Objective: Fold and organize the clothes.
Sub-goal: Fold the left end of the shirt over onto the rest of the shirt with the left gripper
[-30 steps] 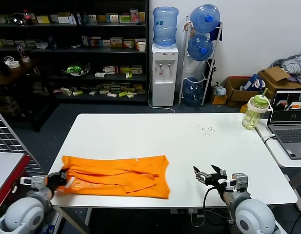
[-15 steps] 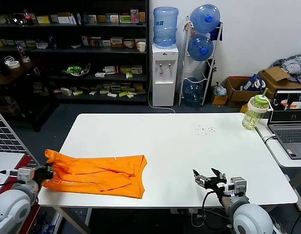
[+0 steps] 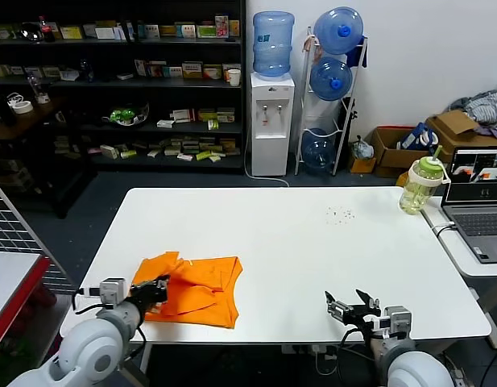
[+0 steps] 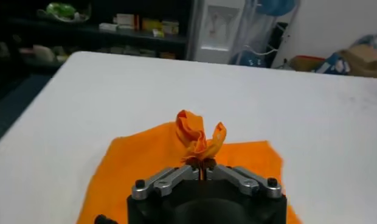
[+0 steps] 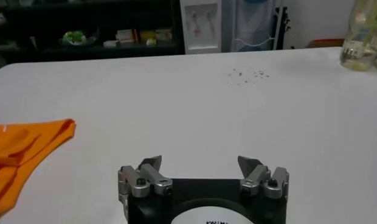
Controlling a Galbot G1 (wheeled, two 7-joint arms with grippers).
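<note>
The bright orange T-shirt [image 3: 196, 286] lies folded over itself on the white table [image 3: 296, 242] near its front left corner. My left gripper [image 3: 154, 292] sits at the shirt's left edge, shut on a bunched pinch of its fabric [image 4: 199, 139], with the rest of the shirt [image 4: 140, 170] spread beyond it. My right gripper [image 3: 350, 310] is open and empty at the table's front edge, well right of the shirt. The shirt's right end shows in the right wrist view [image 5: 24, 146], far from that gripper [image 5: 200, 163]. No lettering is visible.
A green-lidded bottle [image 3: 420, 185] stands at the table's far right edge, beside a laptop [image 3: 478, 201] on a side desk. Small dark specks [image 3: 339, 214] lie on the table's far right part. A water dispenser [image 3: 271, 121] and shelves stand behind.
My left gripper first pulled the shirt leftward off the table edge, then swung right over it, carrying the left end across so the shirt is now folded shorter. The right gripper drifted slightly toward the front.
</note>
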